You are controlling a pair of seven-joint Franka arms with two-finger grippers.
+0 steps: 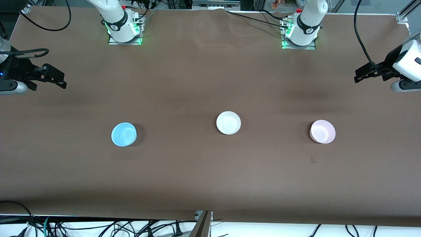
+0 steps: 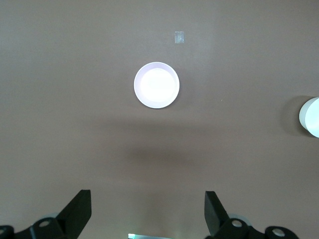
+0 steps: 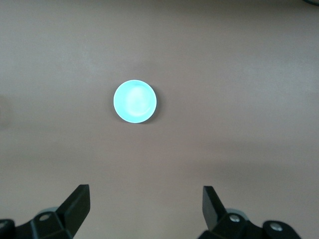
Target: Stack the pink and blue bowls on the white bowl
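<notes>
Three small bowls stand apart in a row on the brown table. The light blue bowl (image 1: 124, 134) is toward the right arm's end, the white bowl (image 1: 228, 122) is in the middle, and the pale pink bowl (image 1: 323, 131) is toward the left arm's end. My right gripper (image 1: 63, 82) hangs open and empty over the right arm's end of the table. Its wrist view shows the blue bowl (image 3: 135, 101) ahead of the gripper (image 3: 145, 201). My left gripper (image 1: 357, 76) hangs open and empty over the left arm's end. Its wrist view shows the pink bowl (image 2: 156, 85), the white bowl's edge (image 2: 311, 117) and the gripper (image 2: 147, 204).
A small tape mark (image 1: 312, 160) lies on the table nearer to the front camera than the pink bowl; it also shows in the left wrist view (image 2: 179, 37). The arm bases (image 1: 124, 28) (image 1: 301, 33) stand along the table's edge farthest from the camera. Cables hang below the near edge.
</notes>
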